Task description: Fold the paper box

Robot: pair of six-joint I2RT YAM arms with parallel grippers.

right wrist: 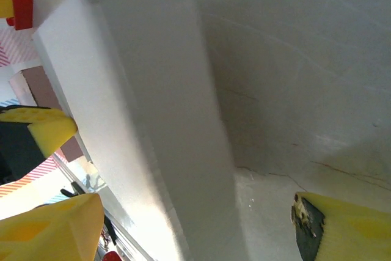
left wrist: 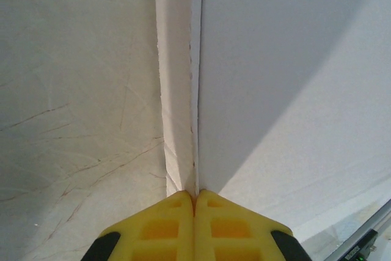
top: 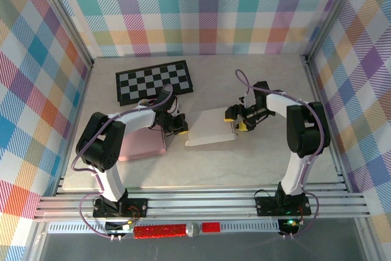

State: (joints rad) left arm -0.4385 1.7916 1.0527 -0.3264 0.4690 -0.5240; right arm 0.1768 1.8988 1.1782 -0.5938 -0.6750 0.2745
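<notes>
- Top external view: the paper box (top: 211,128) lies flat and white near the middle of the bench (top: 256,157).
  - The left gripper (top: 178,124) is at the box's 9 o'clock edge.
  - The right gripper (top: 237,119) is at its 3 o'clock edge.
  - A checkerboard (top: 154,81) lies toward 11 o'clock from the box.
  - A pink board (top: 142,143) lies toward 8 o'clock, under the left arm.
  - At this size the jaws cannot be read on either side.
- Left wrist view: the left gripper (left wrist: 194,196) has its yellow jaws pressed together.
  - A thin upright edge of the paper box (left wrist: 293,90) runs straight down into the seam between the tips, so they look to be pinching it.
  - A narrow folded strip of the box lies at 11 o'clock from the tips, and a wide white panel at 1 o'clock.
- Right wrist view: the right gripper (right wrist: 198,212) has its jaws spread wide, one yellow tip at 8 o'clock and the other at 4 o'clock.
  - A long panel of the paper box (right wrist: 153,120) stands between them, running up toward 11 o'clock.
  - It is nearer the 8 o'clock tip; whether it touches that tip cannot be told.
  - Scuffed bench (right wrist: 305,59) shows at 2 o'clock.
</notes>
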